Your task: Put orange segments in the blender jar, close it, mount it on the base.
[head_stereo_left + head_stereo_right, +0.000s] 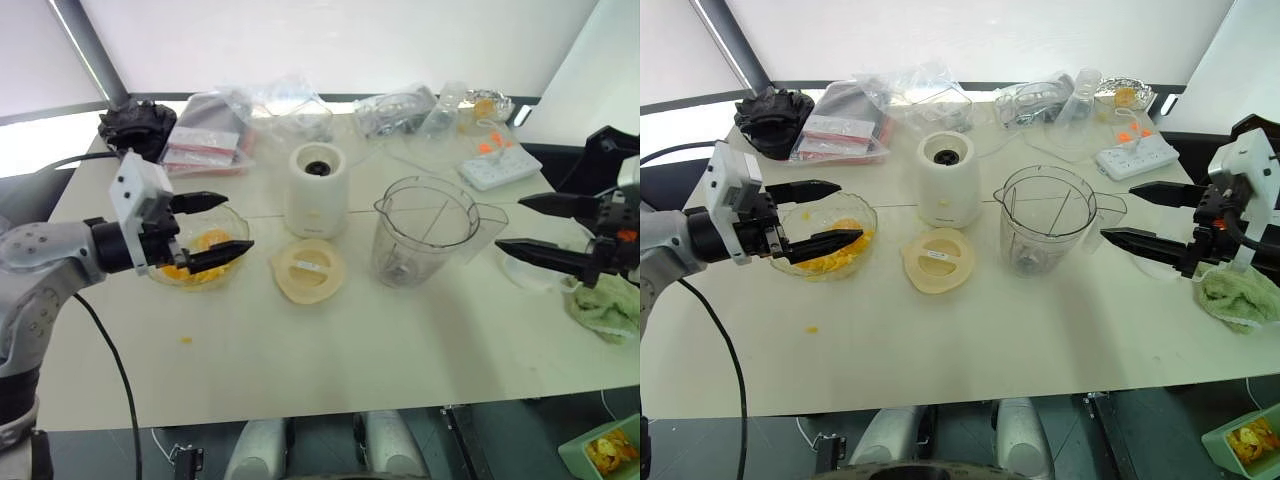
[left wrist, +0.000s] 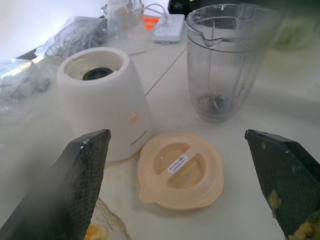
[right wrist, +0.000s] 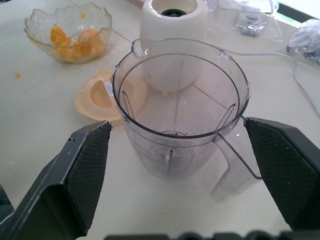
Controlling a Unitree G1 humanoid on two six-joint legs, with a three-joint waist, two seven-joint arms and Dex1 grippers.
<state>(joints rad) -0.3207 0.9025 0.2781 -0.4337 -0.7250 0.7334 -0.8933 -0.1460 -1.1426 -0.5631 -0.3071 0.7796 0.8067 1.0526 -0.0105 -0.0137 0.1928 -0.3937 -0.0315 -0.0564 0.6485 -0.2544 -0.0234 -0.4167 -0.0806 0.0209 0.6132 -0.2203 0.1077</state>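
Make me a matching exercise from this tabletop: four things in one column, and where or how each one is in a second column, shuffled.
Column one:
1. orange segments
2. blender jar
3. base
4. cream lid

Column two:
A. lying flat on the table in front of the base
B. upright and open-topped, without any fruit in it
C. in the glass bowl by the left end effector
D. standing with its black socket uncovered, nothing mounted on it

Pairs: 1-C, 2-B, 3-D, 4-A
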